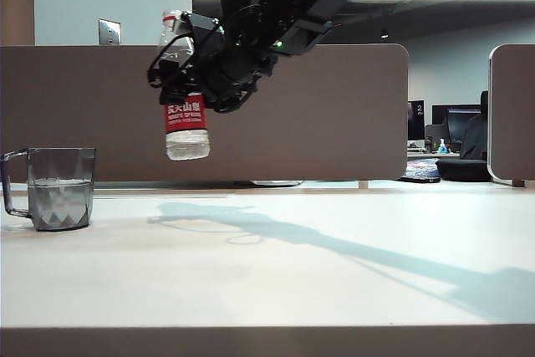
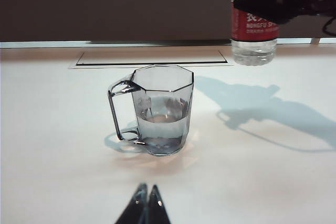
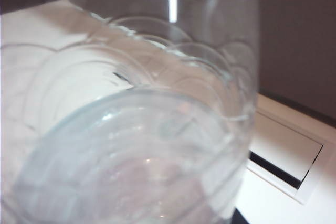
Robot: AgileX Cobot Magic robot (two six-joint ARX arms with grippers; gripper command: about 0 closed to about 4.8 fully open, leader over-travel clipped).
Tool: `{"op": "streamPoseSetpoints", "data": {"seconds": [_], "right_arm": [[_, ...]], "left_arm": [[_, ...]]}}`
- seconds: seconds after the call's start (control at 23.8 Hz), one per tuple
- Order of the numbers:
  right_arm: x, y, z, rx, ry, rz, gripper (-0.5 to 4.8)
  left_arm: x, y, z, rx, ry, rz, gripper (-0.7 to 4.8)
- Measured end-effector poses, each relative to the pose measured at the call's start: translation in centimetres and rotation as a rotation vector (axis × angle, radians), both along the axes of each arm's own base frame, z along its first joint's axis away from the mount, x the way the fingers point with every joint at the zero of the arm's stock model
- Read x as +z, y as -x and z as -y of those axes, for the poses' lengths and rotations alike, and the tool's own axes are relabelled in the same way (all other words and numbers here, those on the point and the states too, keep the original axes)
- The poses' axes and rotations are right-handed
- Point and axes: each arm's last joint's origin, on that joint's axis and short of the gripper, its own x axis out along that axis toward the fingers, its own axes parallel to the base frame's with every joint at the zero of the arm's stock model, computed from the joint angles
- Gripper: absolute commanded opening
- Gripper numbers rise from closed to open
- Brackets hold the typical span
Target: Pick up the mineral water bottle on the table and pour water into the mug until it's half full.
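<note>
The mineral water bottle [image 1: 185, 127] hangs nearly upright in the air, neck up, well above the table [image 1: 292, 273]. My right gripper [image 1: 185, 73] is shut on its upper body, above the red label. A little water shows in its base [image 2: 254, 51]. In the right wrist view the clear bottle [image 3: 142, 145] fills the picture and hides the fingers. The smoky-grey mug [image 1: 60, 190] stands on the table, below and to the left of the bottle, with water [image 2: 161, 127] roughly halfway up. My left gripper [image 2: 147, 190] is shut and empty, low over the table in front of the mug [image 2: 163, 109].
Brown partition panels [image 1: 334, 106] back the table, with a gap at the right towards an office. A rectangular cable hatch [image 2: 149, 59] lies flush in the tabletop behind the mug. The arm's shadow [image 1: 334, 244] runs across the table's middle and right.
</note>
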Motion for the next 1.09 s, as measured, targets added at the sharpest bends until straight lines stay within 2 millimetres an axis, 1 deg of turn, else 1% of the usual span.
{"op": "streamPoseSetpoints", "data": {"seconds": [0.13, 0.29, 0.34, 0.42, 0.46, 0.5, 0.71, 0.84, 0.88, 0.92, 1.01, 1.09], "right_arm": [[0.3, 0.0, 0.7, 0.013, 0.0, -0.008, 3.05], [0.6, 1.1, 1.9, 0.054, -0.006, -0.022, 3.04], [0.6, 1.8, 2.7, 0.066, -0.005, -0.034, 3.04], [0.4, 2.5, 3.7, 0.066, -0.005, -0.039, 3.04], [0.1, 3.3, 5.1, 0.061, -0.003, -0.048, 3.04], [0.0, 3.7, 5.7, 0.058, -0.005, -0.046, 3.04], [-0.8, 5.2, 9.1, 0.022, -0.043, -0.014, 3.04], [-2.1, 5.7, 10.7, 0.025, -0.086, -0.017, 3.04], [-3.9, 6.3, 11.9, 0.012, -0.118, -0.023, 3.04], [-5.0, 6.8, 12.4, 0.004, -0.13, -0.031, 3.04], [-6.8, 7.7, 13.0, -0.008, -0.138, -0.032, 3.05], [-7.8, 8.6, 13.3, -0.024, -0.142, -0.024, 3.05]], "left_arm": [[0.0, 0.0, 0.0, 0.0, 0.0, 0.0, -0.05], [0.0, 0.0, 0.0, 0.0, 0.0, 0.0, -0.05], [0.0, 0.0, 0.0, 0.0, 0.0, 0.0, -0.05], [0.0, 0.0, 0.0, 0.0, 0.0, -0.001, -0.05], [0.0, 0.0, 0.0, 0.0, 0.0, 0.0, -0.05], [0.0, 0.0, 0.0, 0.0, 0.0, 0.0, -0.05], [0.0, 0.0, 0.0, 0.0, 0.0, 0.0, -0.05], [0.0, 0.0, 0.0, 0.0, 0.0, 0.0, -0.05], [0.0, 0.0, 0.0, 0.0, 0.0, 0.0, -0.05], [0.0, 0.0, 0.0, 0.0, 0.0, 0.0, -0.05], [0.0, 0.0, 0.0, 0.0, 0.0, 0.0, -0.05], [0.0, 0.0, 0.0, 0.0, 0.0, 0.0, -0.05]]}}
